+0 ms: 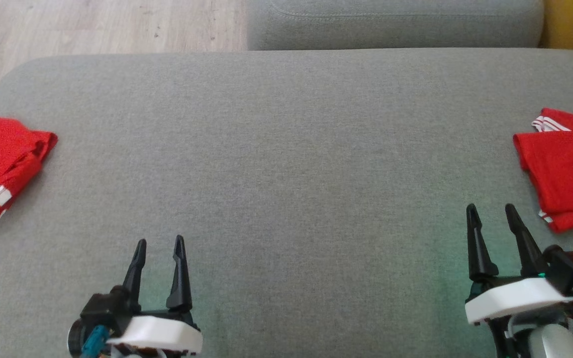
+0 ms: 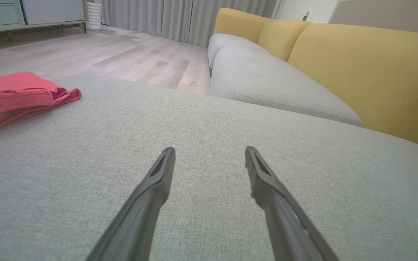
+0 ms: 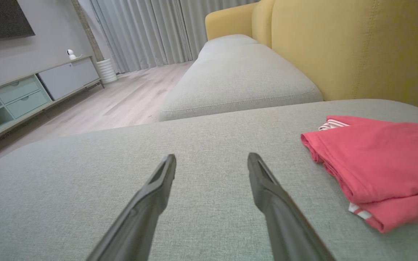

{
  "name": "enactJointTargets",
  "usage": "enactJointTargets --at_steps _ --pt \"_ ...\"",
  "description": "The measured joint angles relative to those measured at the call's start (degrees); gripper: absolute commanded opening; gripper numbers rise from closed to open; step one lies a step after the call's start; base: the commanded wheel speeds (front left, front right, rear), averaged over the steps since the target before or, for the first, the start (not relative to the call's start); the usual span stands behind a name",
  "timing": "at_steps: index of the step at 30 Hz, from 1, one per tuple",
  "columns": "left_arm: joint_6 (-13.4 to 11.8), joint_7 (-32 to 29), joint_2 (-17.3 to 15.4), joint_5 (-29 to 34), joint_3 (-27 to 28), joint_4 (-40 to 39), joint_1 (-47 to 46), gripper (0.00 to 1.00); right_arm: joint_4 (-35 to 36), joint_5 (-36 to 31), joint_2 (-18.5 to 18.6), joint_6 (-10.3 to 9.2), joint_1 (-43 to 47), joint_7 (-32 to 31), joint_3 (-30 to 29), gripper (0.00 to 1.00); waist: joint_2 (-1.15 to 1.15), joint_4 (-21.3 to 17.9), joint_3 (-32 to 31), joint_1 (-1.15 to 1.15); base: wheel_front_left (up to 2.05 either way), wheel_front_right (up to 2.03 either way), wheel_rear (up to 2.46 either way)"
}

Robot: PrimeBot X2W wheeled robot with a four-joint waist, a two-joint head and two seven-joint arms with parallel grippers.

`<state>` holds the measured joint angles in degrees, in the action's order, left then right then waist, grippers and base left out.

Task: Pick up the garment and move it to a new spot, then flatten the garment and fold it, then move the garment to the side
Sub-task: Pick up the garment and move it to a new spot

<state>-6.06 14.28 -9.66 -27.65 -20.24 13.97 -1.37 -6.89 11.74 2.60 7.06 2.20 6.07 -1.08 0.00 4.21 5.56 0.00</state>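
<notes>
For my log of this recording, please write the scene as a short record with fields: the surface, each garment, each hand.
surface: grey sofa cushion, wooden floor beyond it
left red garment: at the cushion's left edge, loosely folded, white stripes showing
right red garment: at the cushion's right edge, folded, white stripes showing
left hand: open, empty, over bare cushion
right hand: open, empty, beside the right red garment, not touching it

- Left claw [image 1: 160, 240] and right claw [image 1: 490, 206] are over the cushion [image 1: 286, 149].
- Left garment [image 1: 3, 159] lies on the cushion, well left of the left claw.
- Right garment [image 1: 565, 169] lies on the cushion, near the right claw's right.
- Seat [image 1: 396, 25] lies beyond both claws.
</notes>
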Motion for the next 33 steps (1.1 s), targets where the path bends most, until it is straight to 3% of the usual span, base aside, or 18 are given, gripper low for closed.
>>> enactJointTargets --at_steps 9,26,33 --pt "0.52 0.01 1.10 0.52 0.19 0.10 -0.21 1.00 1.37 -1.74 -0.01 0.00 1.41 -0.11 -1.07 1.00 0.00 4.97 -0.18 0.00 0.00 0.00 0.00" --pt "0.53 0.18 1.13 1.49 5.89 -1.59 1.44 1.00 2.88 -2.42 -0.02 0.00 1.92 -2.34 1.89 1.00 0.00 25.38 -0.94 0.00 0.00 0.00 0.00" --pt "0.55 0.18 1.86 1.87 8.64 -3.19 4.20 1.00 3.05 -2.85 -0.03 0.00 1.70 -3.24 4.78 1.00 0.00 27.24 -0.69 0.00 0.00 0.00 0.00"
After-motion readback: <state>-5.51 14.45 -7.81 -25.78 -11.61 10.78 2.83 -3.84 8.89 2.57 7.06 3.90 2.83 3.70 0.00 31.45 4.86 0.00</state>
